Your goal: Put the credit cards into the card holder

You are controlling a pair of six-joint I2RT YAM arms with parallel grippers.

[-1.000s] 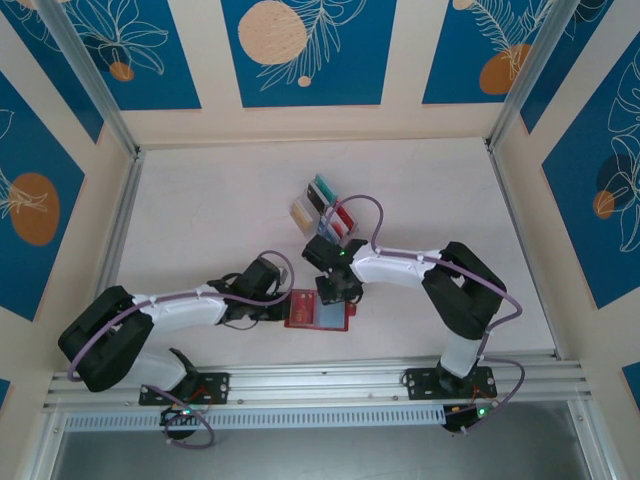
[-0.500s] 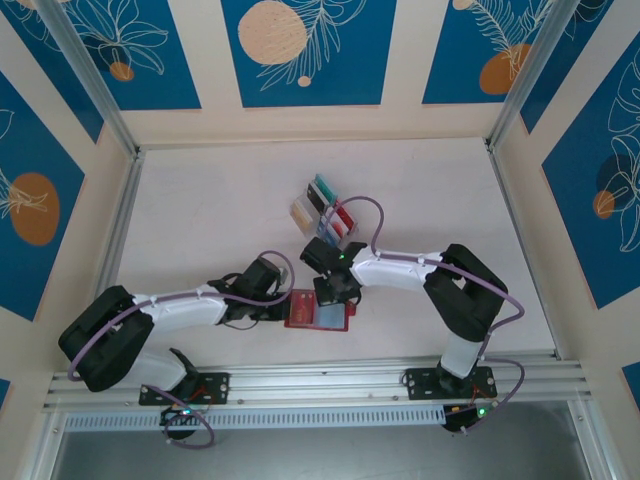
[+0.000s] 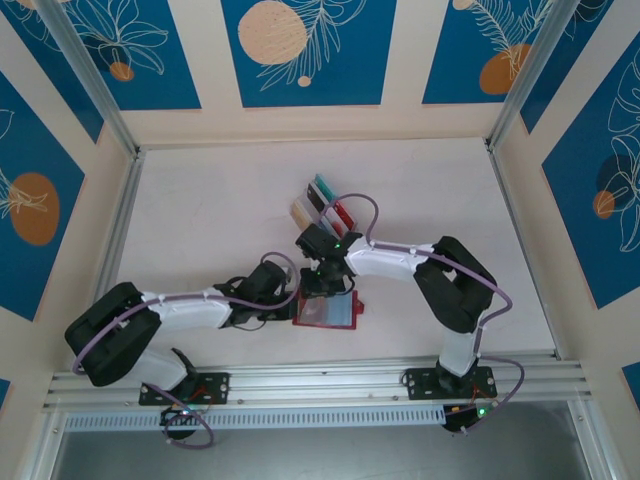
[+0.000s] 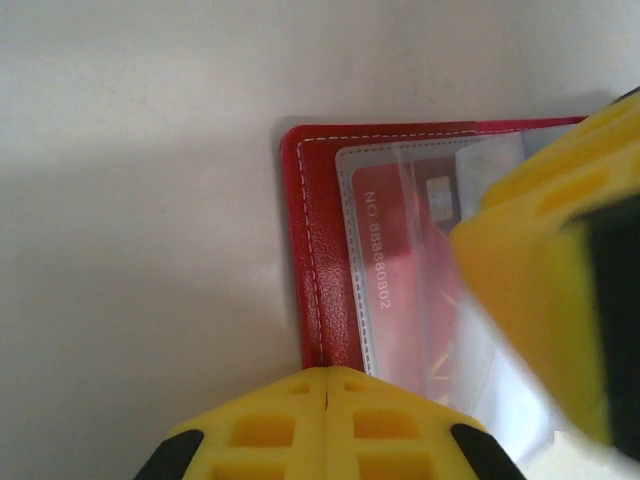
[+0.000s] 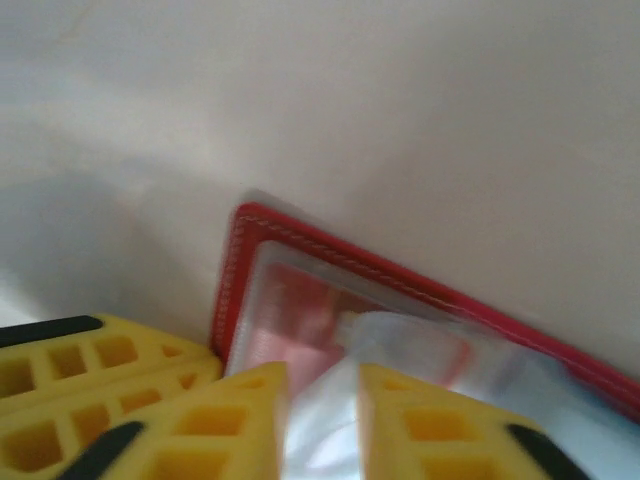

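Checking top view: card holder (image 3: 328, 312) open flat; left gripper (image 3: 293, 308) at left border, right gripper (image 3: 322, 287) over top edge; other credit cards (image 3: 322, 205) standing just behind.
Left wrist: fingers (image 4: 280, 430) closed, tips on red border; risk of holder skating if pressure lost. Red card (image 4: 400, 290) seated in clear pocket (image 4: 470, 170).
Right wrist: jaws narrowly parted, pale sheet (image 5: 325, 430) between, grip undeterminable; risk of skewed push buckling pocket, jamming card.

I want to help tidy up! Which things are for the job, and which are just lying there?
For the job: cards, red wallet.
Just there: clear rack, table, leafy walls.
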